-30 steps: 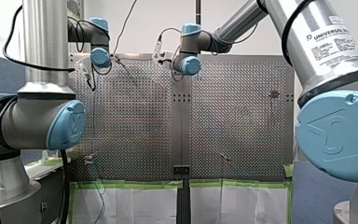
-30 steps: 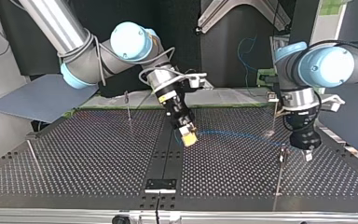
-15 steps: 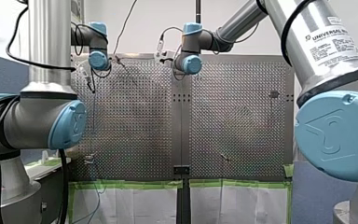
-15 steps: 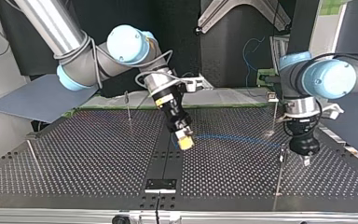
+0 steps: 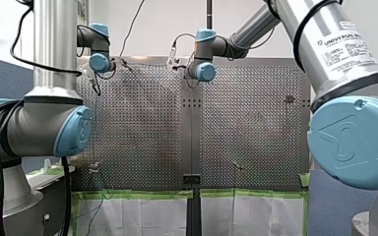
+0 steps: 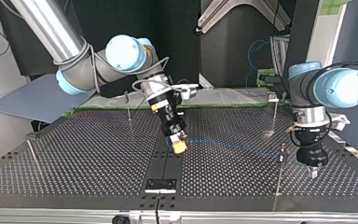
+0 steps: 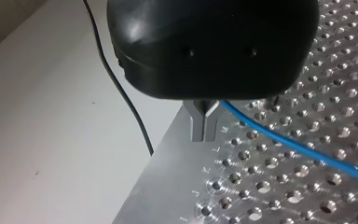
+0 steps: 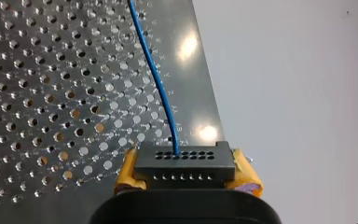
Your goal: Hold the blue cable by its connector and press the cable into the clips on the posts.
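Perforated table (image 6: pixel 74 154): my right gripper (image 8: pixel 186 170) is clamping the rigid connector (image 8: pixel 184 161), the proper hold; my left gripper (image 7: pixel 204 126) is pinching the blue cable (image 7: pixel 284 144), likely limp and light.

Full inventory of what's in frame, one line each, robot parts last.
blue cable: one, blue, running from the connector across the table toward my left tool
connector: one, black, between my right tool's yellow pads
posts: four seen, thin metal, standing apart on the table
table: one, perforated metal
tape: green strips, along the table's near edge in the front view
black cord: one, beside the table near my left tool
right tool: shut on the connector
left tool: black, metal fingers together
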`<state>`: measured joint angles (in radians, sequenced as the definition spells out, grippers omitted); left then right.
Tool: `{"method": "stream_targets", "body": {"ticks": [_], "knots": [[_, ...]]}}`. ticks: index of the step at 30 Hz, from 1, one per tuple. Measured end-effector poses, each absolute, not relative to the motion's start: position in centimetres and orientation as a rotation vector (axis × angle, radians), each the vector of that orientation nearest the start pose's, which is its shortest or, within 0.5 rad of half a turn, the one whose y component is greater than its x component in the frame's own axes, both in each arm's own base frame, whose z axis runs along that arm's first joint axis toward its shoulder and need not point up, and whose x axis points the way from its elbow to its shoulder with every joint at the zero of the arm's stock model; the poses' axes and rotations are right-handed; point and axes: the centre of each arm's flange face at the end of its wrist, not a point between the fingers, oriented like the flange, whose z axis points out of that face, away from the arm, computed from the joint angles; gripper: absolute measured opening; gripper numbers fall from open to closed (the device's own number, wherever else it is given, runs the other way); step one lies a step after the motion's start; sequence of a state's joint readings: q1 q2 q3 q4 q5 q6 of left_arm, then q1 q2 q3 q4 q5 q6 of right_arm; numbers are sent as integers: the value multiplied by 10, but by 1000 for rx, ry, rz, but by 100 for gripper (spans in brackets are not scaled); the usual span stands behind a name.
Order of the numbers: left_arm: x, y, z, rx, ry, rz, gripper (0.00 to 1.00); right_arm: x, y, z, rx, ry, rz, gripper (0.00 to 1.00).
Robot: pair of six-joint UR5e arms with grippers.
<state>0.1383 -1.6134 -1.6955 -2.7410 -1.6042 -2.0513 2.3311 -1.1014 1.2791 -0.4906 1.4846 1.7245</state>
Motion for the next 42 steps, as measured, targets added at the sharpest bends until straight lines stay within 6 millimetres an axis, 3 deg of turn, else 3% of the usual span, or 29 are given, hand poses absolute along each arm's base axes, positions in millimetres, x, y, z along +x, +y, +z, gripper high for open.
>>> {"method": "stream_targets", "body": {"ticks": [14, 31, 42], "knots": [[558, -43, 434, -429, 1289, -301, 0, 581, -444, 414, -1980, 929, -2912, 0], [572, -43, 431, -417, 1293, -344, 0, 606, -480, 376, -2092, 977, -2768, 0], [583, -43, 415, -412, 1328, -361, 0, 608, -498, 419, -2011, 924, -2878, 0]]}}
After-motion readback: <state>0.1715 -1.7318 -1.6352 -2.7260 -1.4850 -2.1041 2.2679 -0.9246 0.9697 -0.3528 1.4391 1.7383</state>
